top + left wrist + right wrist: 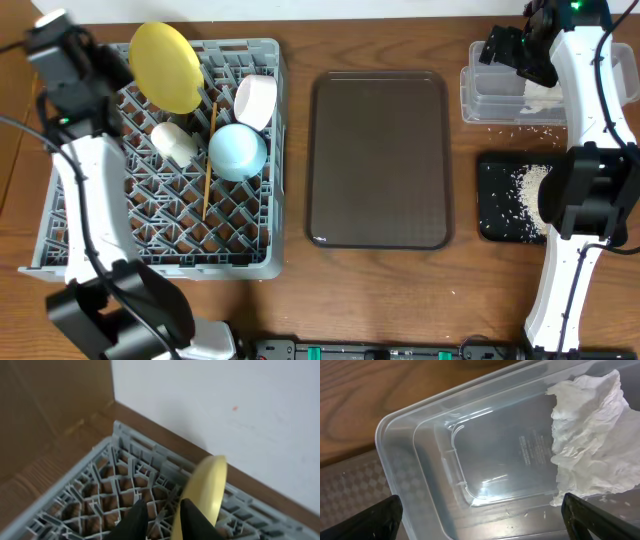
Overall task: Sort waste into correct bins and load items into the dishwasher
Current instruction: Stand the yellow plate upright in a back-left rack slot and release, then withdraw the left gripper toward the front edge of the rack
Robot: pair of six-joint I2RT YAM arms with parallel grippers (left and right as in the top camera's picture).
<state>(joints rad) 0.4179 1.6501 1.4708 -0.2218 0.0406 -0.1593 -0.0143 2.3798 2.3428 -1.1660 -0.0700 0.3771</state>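
We judge the task close to finished. The grey dish rack [240,205], on the left of the table, holds every dish we can find. The dark brown serving tray [378,160] in the middle has nothing on it. At the far right corner the clear plastic tub [480,100] holds waste, and nearer us the black tray [495,205] does too.

In the rack, the pale yellow plate [167,67] stands on edge at the far side. The light blue bowl [238,152] sits mid-rack, with the white bowl [256,100] tipped just behind it. The small white cup [174,143] lies beside the blue bowl, and the chopsticks [208,165] lie across the lattice.

The left gripper [163,505] hangs over the rack just beside the plate's rim. Its jaws are only narrowly parted, with nothing between them.

The crumpled white napkin [590,435] lies in the tub. The right gripper [482,515] hovers above it, spread wide and empty. The rice scraps [530,185] lie heaped in the black tray.

What looks left is small. Stray grains [530,132] lie scattered on the table between tub and black tray. We cannot find the snack wrapper; the right arm hides part of the tub.
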